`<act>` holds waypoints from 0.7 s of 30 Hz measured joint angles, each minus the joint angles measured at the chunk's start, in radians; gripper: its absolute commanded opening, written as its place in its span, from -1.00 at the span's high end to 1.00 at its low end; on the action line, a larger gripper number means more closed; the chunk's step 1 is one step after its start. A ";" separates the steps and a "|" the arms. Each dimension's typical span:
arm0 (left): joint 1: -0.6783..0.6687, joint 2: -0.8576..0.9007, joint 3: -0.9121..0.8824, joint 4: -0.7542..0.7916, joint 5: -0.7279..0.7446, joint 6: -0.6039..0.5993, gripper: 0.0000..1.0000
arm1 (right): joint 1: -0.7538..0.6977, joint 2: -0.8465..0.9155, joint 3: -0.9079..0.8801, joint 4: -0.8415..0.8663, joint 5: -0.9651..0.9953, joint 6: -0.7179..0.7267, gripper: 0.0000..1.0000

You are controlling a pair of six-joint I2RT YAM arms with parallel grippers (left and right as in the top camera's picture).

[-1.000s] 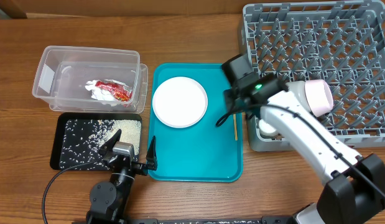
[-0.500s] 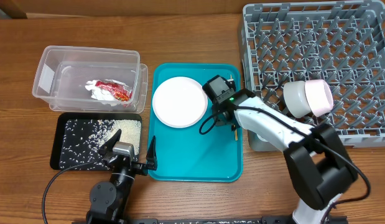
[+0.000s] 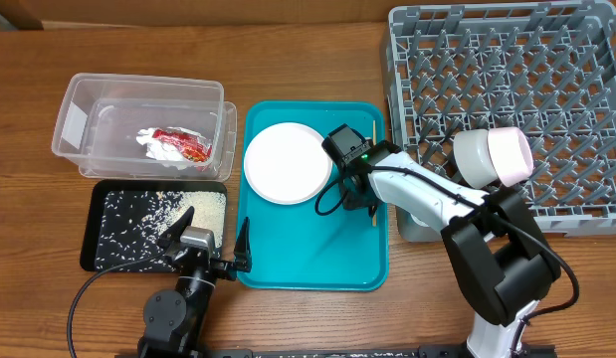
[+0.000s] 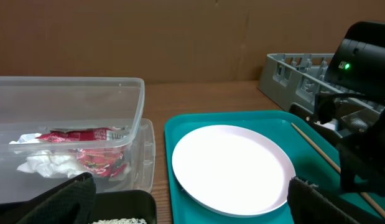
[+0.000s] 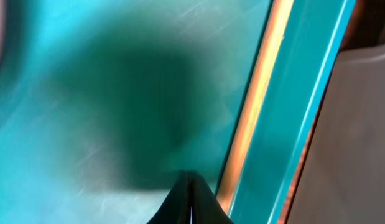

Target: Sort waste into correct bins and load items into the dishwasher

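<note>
A round white plate [image 3: 287, 163] lies on the teal tray [image 3: 317, 259]; it also shows in the left wrist view [image 4: 232, 167]. A thin wooden chopstick [image 3: 374, 139] lies along the tray's right edge [image 5: 254, 106]. My right gripper [image 3: 353, 187] is low on the tray between plate and chopstick; its fingers [image 5: 191, 193] are shut on nothing, just left of the chopstick. My left gripper [image 3: 206, 247] is open and empty at the front [image 4: 192, 208]. The red-and-white wrapper [image 3: 175, 145] lies in the clear tub [image 3: 79, 99]. Rice [image 3: 178, 209] lies in the black tray [image 3: 99, 254].
The grey dish rack [image 3: 546, 60] stands at the back right, with a pink-and-white cup [image 3: 492, 157] on its side near the middle of its front. The right arm stretches over the rack's front left corner. The tub and black tray stand left of the teal tray.
My right gripper has swung left from the rack's edge and come down onto the teal tray beside the chopstick. The left arm has not moved.
</note>
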 measured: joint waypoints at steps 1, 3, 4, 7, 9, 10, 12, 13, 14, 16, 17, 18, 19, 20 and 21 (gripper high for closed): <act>0.000 0.000 0.000 0.000 0.000 0.000 -1.00 | 0.000 -0.012 0.001 -0.004 -0.008 0.000 0.47; 0.000 0.000 0.000 0.000 0.000 0.000 -1.00 | 0.000 -0.045 0.005 -0.001 -0.013 -0.001 0.22; 0.000 0.000 0.000 0.000 0.000 0.000 -1.00 | 0.000 -0.074 0.009 0.001 -0.011 0.000 0.20; 0.000 0.000 0.000 0.000 0.000 0.000 -1.00 | 0.000 -0.134 0.025 0.013 0.004 -0.001 0.18; 0.000 0.000 0.000 0.000 0.000 0.000 -1.00 | 0.000 -0.153 0.028 0.027 0.015 0.000 0.18; 0.000 0.000 0.000 0.000 0.000 0.000 -1.00 | 0.000 -0.154 0.027 0.032 0.019 0.000 0.18; 0.000 0.000 0.000 0.000 0.000 0.000 -1.00 | 0.000 -0.151 0.010 0.065 0.025 0.000 0.18; 0.000 0.000 0.000 0.000 0.000 0.000 -1.00 | 0.000 -0.146 -0.008 0.084 0.029 0.000 0.18; 0.000 0.000 0.000 0.000 0.000 0.000 -1.00 | 0.000 -0.140 -0.021 0.095 0.034 0.000 0.18; 0.000 0.000 0.000 0.000 0.000 0.000 -1.00 | 0.000 -0.120 -0.055 0.116 0.050 0.001 0.18; 0.000 0.000 0.000 0.000 0.000 0.000 -1.00 | 0.000 -0.108 -0.071 0.127 0.058 0.001 0.18; 0.000 0.000 0.000 0.000 0.000 0.000 -1.00 | -0.001 -0.092 -0.087 0.136 0.064 0.002 0.21; 0.000 0.000 0.000 0.000 0.000 0.000 -1.00 | -0.002 -0.076 -0.100 0.142 0.068 0.001 0.30; 0.000 0.000 0.000 0.000 0.000 0.000 -1.00 | -0.003 -0.065 -0.107 0.145 0.070 -0.001 0.41; 0.000 0.000 0.000 0.000 0.000 0.000 -1.00 | -0.005 -0.055 -0.114 0.151 0.071 0.002 0.58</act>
